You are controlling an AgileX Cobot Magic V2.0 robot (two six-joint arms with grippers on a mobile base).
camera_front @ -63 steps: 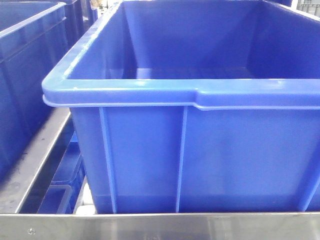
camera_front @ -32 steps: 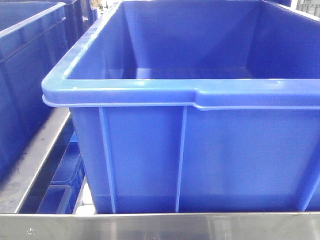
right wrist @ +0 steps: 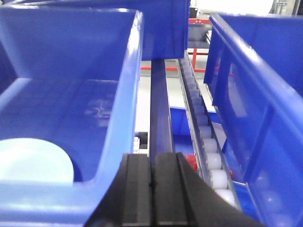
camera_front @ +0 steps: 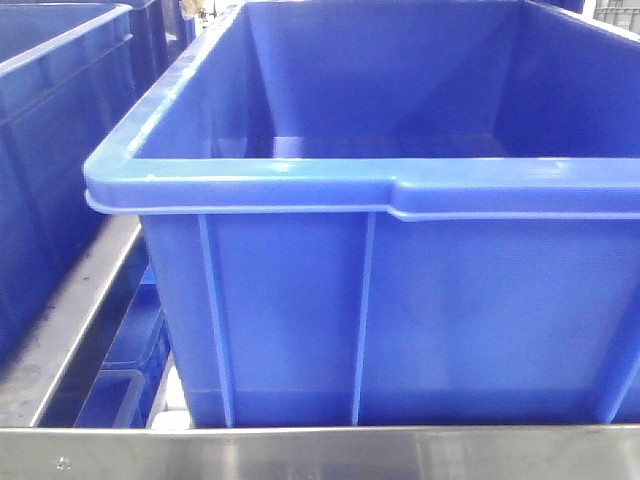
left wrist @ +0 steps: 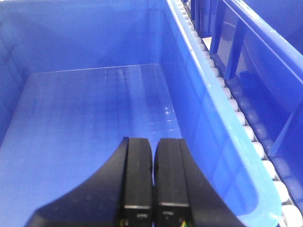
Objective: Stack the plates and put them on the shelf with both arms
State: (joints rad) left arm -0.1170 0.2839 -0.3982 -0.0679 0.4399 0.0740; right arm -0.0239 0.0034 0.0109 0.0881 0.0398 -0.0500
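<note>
Jaws of the left gripper [left wrist: 152, 182] are clenched together, empty, above a blue crate [left wrist: 94, 113]. Right gripper [right wrist: 152, 189] likewise clenched, empty, beside another crate [right wrist: 71, 94] holding what appears to be a pale plate [right wrist: 33, 161]. Shelf rail [camera_front: 320, 452] fronts the crates.

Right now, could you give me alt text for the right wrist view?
The shut right gripper hangs beside a blue crate holding a pale plate in its near corner. To its right, white rollers run alongside another blue crate.

Plate [right wrist: 33, 161], seemingly, inside crate [right wrist: 125, 94]
</note>
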